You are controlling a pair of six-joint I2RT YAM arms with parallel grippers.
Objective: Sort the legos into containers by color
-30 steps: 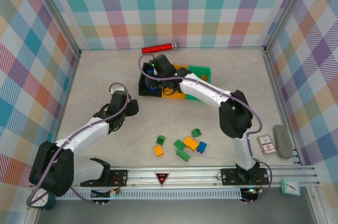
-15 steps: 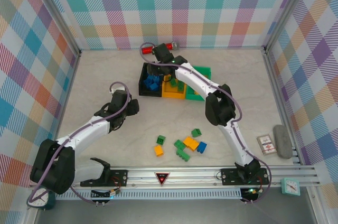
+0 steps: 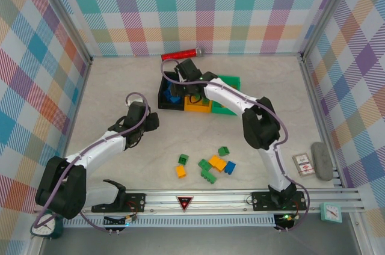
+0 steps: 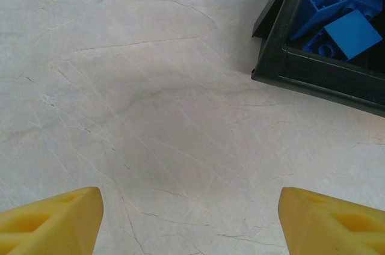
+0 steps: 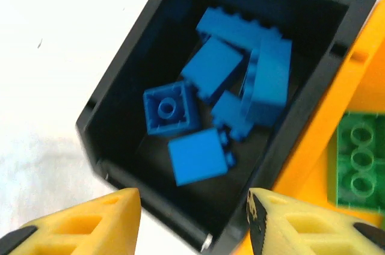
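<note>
Both the left fingers [image 4: 54,219] and right fingers [image 5: 90,219] hung spread and empty, the right above blue legos [image 5: 210,68] in the black bin [image 5: 129,62], while loose legos [image 3: 213,165] on the tabletop [image 3: 120,86] looked light, rigid and slick, probably best pinched across flat opposite sides.

Your pale, marble-veined table [image 3: 120,86] carries 3 bins in a row toward its far side. The black bin [image 3: 162,103] is on the left, the orange-yellow bin [image 3: 197,107] touches it in the middle, and the green bin [image 3: 231,80] is on the right. Just behind them you have a red cylinder [image 3: 179,56] with a silver tip, lying flat. Toward the near edge, well apart from the bins, 7 loose legos [image 3: 217,163] sit scattered: 4 green, 2 orange, 1 blue. By the right edge, a small card box [image 3: 303,165] rests just beside a grey oblong block [image 3: 321,160].
</note>
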